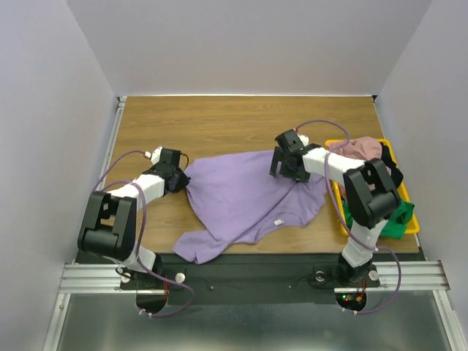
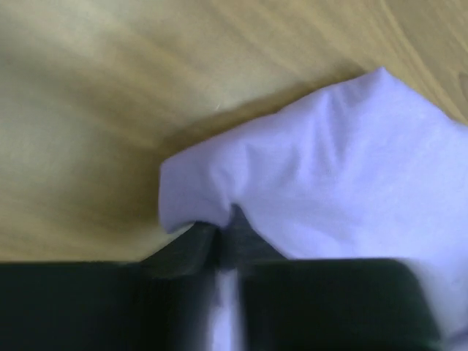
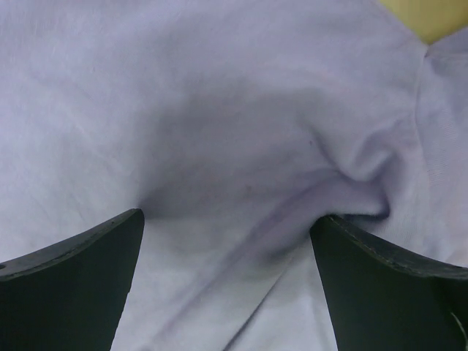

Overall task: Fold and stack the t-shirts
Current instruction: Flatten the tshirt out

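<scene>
The lavender t-shirt (image 1: 245,197) lies spread and rumpled across the middle of the wooden table. My left gripper (image 1: 178,178) is at its left edge, shut on a corner of the lavender cloth (image 2: 307,175); the cloth runs down between the closed fingers (image 2: 183,252). My right gripper (image 1: 287,165) is open, fingers wide apart, pressed down on the shirt's upper right part (image 3: 227,146), next to a wrinkle. A dusty pink shirt (image 1: 362,150), a green shirt (image 1: 391,219) and a dark one (image 1: 395,175) lie in the yellow tray.
The yellow tray (image 1: 336,194) stands at the table's right edge, beside the right arm. Bare wood (image 1: 219,124) lies behind the shirt. White walls enclose the table on three sides.
</scene>
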